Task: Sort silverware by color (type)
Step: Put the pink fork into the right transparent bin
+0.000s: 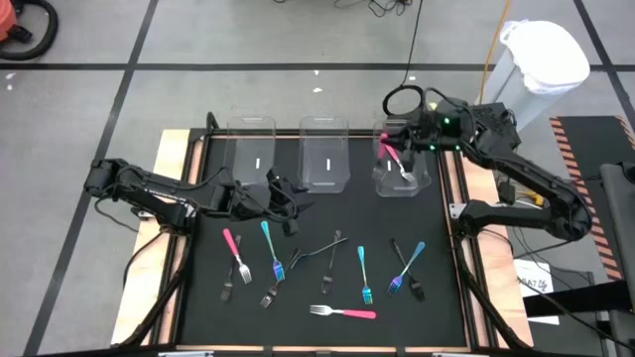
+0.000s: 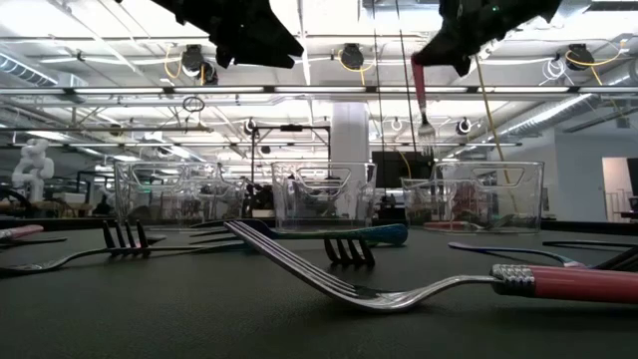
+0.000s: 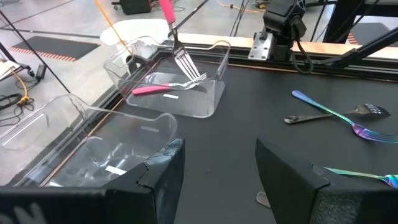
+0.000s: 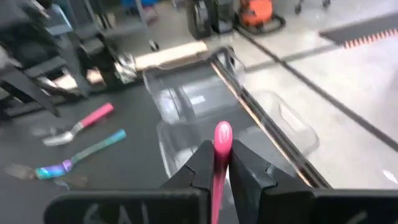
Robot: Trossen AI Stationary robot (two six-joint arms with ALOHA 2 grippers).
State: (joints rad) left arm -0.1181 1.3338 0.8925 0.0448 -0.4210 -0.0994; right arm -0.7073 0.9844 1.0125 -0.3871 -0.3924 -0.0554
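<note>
High view: right gripper (image 1: 397, 151) reaches over the right bin (image 1: 401, 183), fingers pinching a pink fork (image 1: 394, 159) by its handle, tines hanging down above the bin. Another pink fork (image 3: 163, 88) lies inside that bin. Left gripper (image 1: 283, 196) hovers near the left bin (image 1: 250, 149), fingers spread and empty. No legible writing; bins carry blank white labels. Remaining forks (image 1: 327, 263), pink, iridescent blue and dark, lie scattered on the black mat (image 1: 437, 297).
</note>
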